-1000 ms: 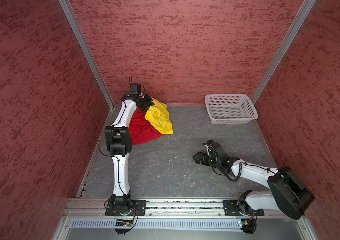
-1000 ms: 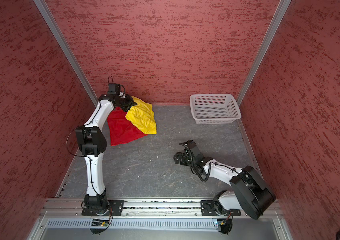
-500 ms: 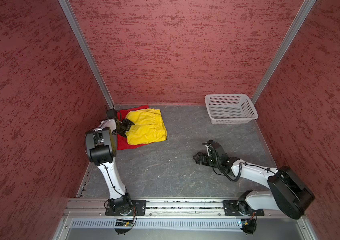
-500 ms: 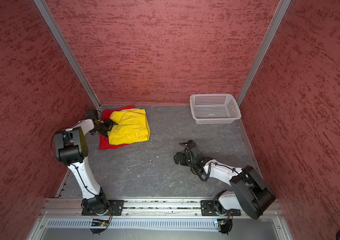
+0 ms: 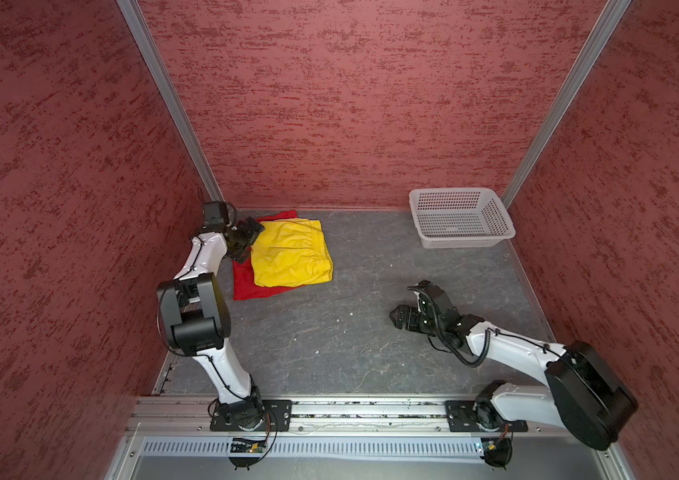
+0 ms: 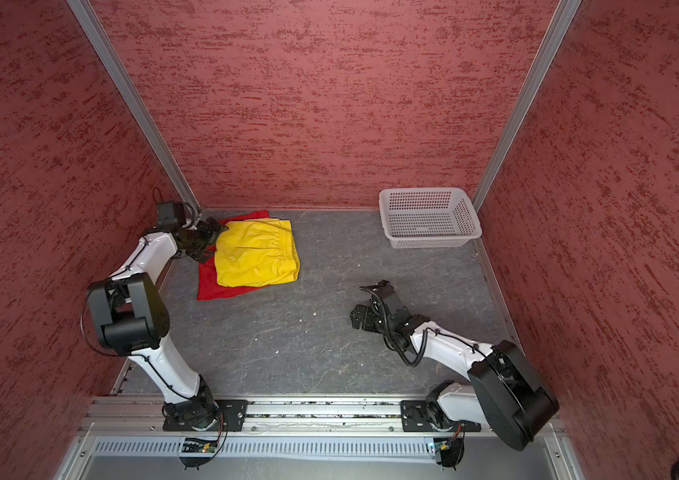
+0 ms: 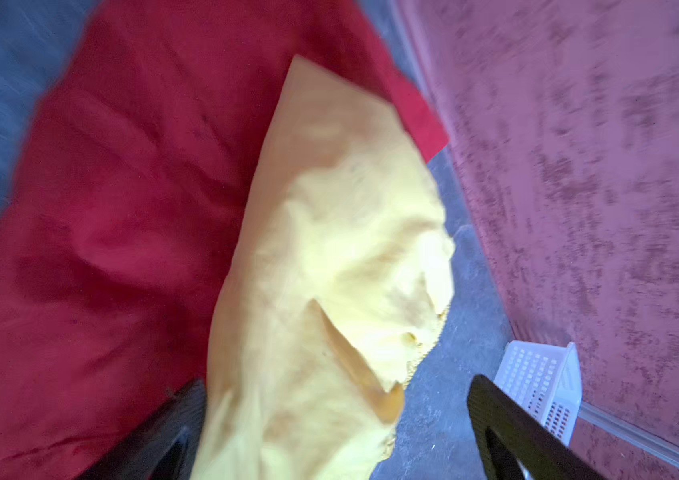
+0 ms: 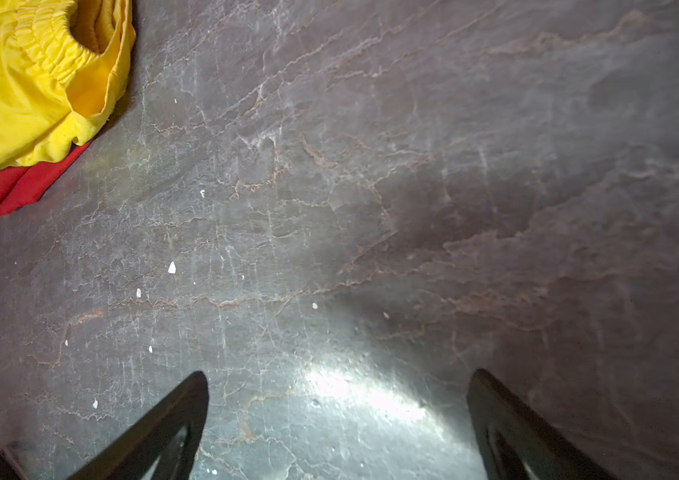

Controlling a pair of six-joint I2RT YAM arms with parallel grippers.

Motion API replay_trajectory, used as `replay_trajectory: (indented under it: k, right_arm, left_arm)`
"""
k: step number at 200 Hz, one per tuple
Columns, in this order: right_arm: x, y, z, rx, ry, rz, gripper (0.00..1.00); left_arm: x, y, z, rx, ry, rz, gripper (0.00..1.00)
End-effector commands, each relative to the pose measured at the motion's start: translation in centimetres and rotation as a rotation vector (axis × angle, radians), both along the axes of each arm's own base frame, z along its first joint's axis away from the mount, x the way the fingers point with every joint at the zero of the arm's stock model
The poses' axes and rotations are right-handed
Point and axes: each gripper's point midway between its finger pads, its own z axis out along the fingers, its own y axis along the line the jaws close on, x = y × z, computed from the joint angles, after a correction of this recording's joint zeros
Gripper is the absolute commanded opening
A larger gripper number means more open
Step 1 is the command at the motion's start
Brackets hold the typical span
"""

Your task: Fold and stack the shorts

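The yellow shorts lie folded flat on top of the red shorts at the back left of the grey floor. Red fabric shows along the left and near edges. My left gripper is open at the stack's left edge. In the left wrist view its fingers stand wide apart with the yellow shorts lying loose between them beside the red shorts. My right gripper rests open and empty near the floor, right of centre.
A white perforated basket stands in the back right corner. Red textured walls close in three sides. The metal arm rail runs along the front edge.
The left gripper brought the bunched yellow shorts down from near the back wall, spread them flat over the red pair, and opened. The right arm has moved only slightly.
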Motion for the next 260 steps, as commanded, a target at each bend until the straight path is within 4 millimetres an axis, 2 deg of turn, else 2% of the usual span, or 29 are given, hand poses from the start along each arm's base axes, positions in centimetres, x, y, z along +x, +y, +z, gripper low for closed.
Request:
replay_trajectory:
  k: [1,23,43,51,68,81,92,96,98,105,108,113,116,126,143,180,209,227,245,260]
  right_arm:
    - [1.6,-1.6,2.3,-0.067,-0.068,-0.064,0.99]
    - [3.1,-3.0,5.2,-0.136,-0.15,-0.113,0.99]
    - [4.4,-4.9,8.1,-0.22,-0.224,-0.176,0.99]
    - [4.9,-5.7,9.4,-0.246,-0.261,-0.205,0.99]
    - [5.9,-6.9,12.5,-0.276,-0.359,-0.26,0.99]
    - [6.4,-7.7,15.0,-0.275,-0.439,-0.297,0.99]
    - [6.5,-8.2,16.9,-0.245,-0.507,-0.324,0.99]
    - [6.5,-8.3,17.5,-0.231,-0.528,-0.335,0.99]
    - [6.5,-8.4,17.8,-0.224,-0.537,-0.339,0.99]
    - [6.4,-8.6,18.4,-0.2,-0.564,-0.354,0.99]
    - [6.4,-8.8,18.7,-0.188,-0.574,-0.364,0.99]
    - [6.3,-9.0,18.8,-0.177,-0.581,-0.376,0.99]
    - [6.3,-9.2,18.9,-0.172,-0.583,-0.387,0.99]
    - [6.1,-9.9,18.7,-0.172,-0.572,-0.427,0.99]
    - [5.6,-11.3,17.6,-0.197,-0.52,-0.508,0.99]
    - [4.8,-10.7,15.9,-0.17,-0.482,-0.47,0.99]
    - [4.6,-10.9,15.6,-0.174,-0.474,-0.471,0.99]
    - [4.6,-11.3,15.8,-0.197,-0.483,-0.479,0.99]
    - [4.8,-11.8,16.0,-0.225,-0.498,-0.489,0.99]
    - [4.9,-12.3,16.5,-0.255,-0.511,-0.506,0.99]
  left_arm:
    - [-2.9,1.9,2.5,0.172,0.035,0.08,1.0]
    - [-5.4,2.8,2.6,0.231,0.065,0.132,1.0]
    - [-6.9,2.6,2.4,0.24,0.041,0.147,1.0]
    - [-7.3,2.1,2.4,0.233,0.02,0.143,1.0]
    - [-7.6,0.5,2.6,0.262,-0.051,0.096,0.84]
    - [-7.8,-0.9,3.1,0.298,-0.128,0.049,0.83]
    - [-7.5,-2.3,4.3,0.315,-0.221,0.009,0.81]
    - [-7.4,-2.6,4.6,0.316,-0.24,-0.003,0.76]
    - [-7.3,-3.0,4.8,0.314,-0.255,-0.011,0.7]
    - [-7.0,-3.6,5.2,0.308,-0.284,-0.027,0.33]
    - [-6.9,-3.8,5.3,0.306,-0.293,-0.031,0.21]
    - [-6.6,-4.1,5.3,0.305,-0.299,-0.037,0.05]
    - [-6.4,-4.2,5.2,0.305,-0.301,-0.04,0.0]
    - [-5.7,-4.6,4.6,0.299,-0.292,-0.047,0.0]
    - [-4.1,-4.5,2.4,0.274,-0.245,-0.054,0.0]
    - [-1.1,-3.5,-3.6,0.144,-0.179,-0.069,0.0]
    - [-2.1,-2.4,-9.9,0.117,-0.044,-0.04,0.0]
    - [-3.6,-1.3,-12.5,0.116,0.014,-0.012,0.0]
    - [-4.4,-0.6,-13.4,0.112,0.049,0.003,0.0]
    - [-4.3,-0.9,-12.3,0.094,0.033,-0.007,0.0]
